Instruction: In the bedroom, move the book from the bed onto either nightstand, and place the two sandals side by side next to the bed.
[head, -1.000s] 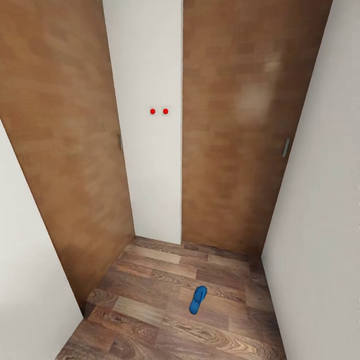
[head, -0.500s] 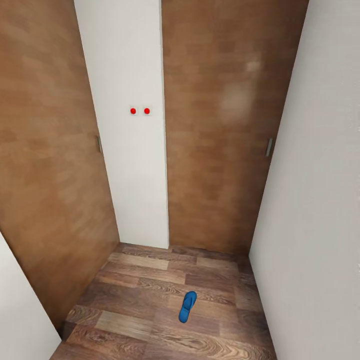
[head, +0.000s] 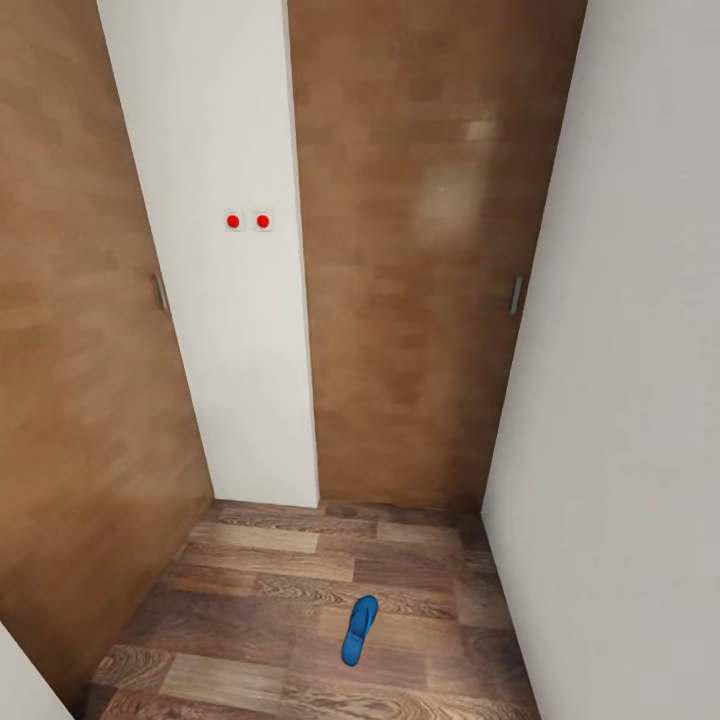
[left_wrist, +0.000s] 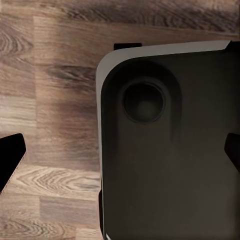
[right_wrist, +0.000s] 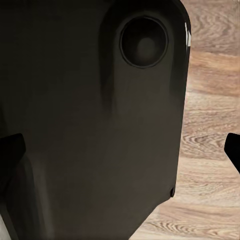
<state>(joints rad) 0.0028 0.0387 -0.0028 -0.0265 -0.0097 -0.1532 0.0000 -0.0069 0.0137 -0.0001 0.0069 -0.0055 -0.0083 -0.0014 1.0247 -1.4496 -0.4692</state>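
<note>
We face a narrow alcove, and one blue sandal (head: 359, 630) lies flat on the wood-plank floor (head: 250, 590) in front of the white wall panel (head: 220, 330), a little toward the right-hand wooden door (head: 410, 250). Two red dots (head: 248, 221) sit on that panel, well above the sandal. A second wooden door (head: 70, 380) stands on the panel's other side. We judge that this sandal is the one to fetch here, since it lies nowhere near a bed.

In the wrist views, both arms hang over the robot's dark base (left_wrist: 170, 145), probably tucked in for driving. On the left gripper (left_wrist: 120, 155) and the right gripper (right_wrist: 120, 150) the fingertips sit at opposite edges of each picture, so the jaws stand spread wide with nothing between them.
</note>
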